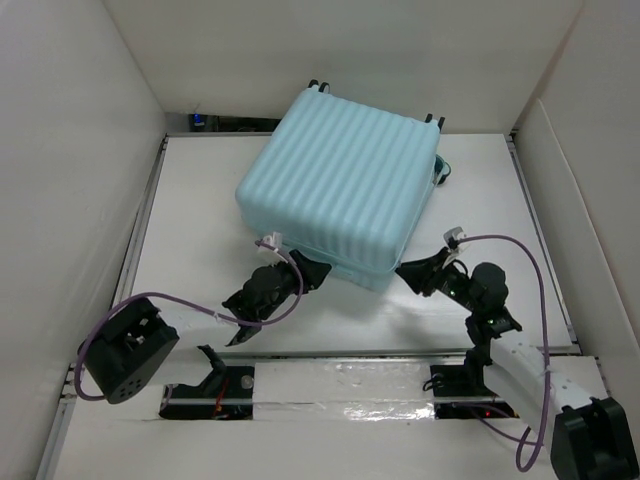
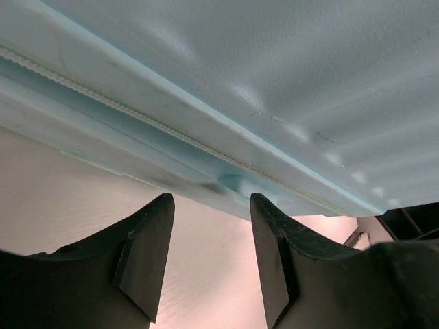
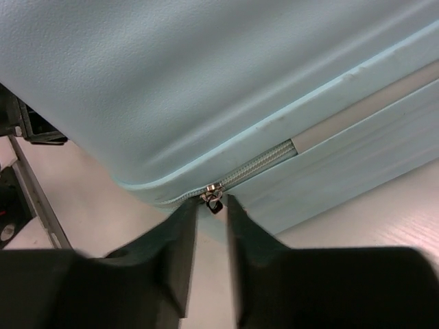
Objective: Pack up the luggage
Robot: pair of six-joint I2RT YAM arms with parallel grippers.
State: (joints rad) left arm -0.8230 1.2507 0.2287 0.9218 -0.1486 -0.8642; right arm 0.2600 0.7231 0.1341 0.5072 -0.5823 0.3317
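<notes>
The luggage (image 1: 335,170), a pale aqua ribbed hard-shell case, lies closed and flat in the middle of the table, turned at an angle. My left gripper (image 1: 308,272) is at its front-left side. In the left wrist view this gripper (image 2: 211,202) stands open just below the zipper seam (image 2: 137,113), with nothing between its fingers. My right gripper (image 1: 405,271) is at the front-right corner. Its jaws (image 3: 211,204) are narrowly open, and the small metal zipper pull (image 3: 214,197) hangs between the fingertips without being pinched. A pale strip (image 3: 357,113) shows in the seam further right.
White walls close in the table (image 1: 200,230) on the left, right and back. Small black wheels (image 1: 434,120) stick out at the luggage's far side. Purple cables (image 1: 520,255) loop from both arms. Metal rails (image 1: 545,260) run along the table's edges.
</notes>
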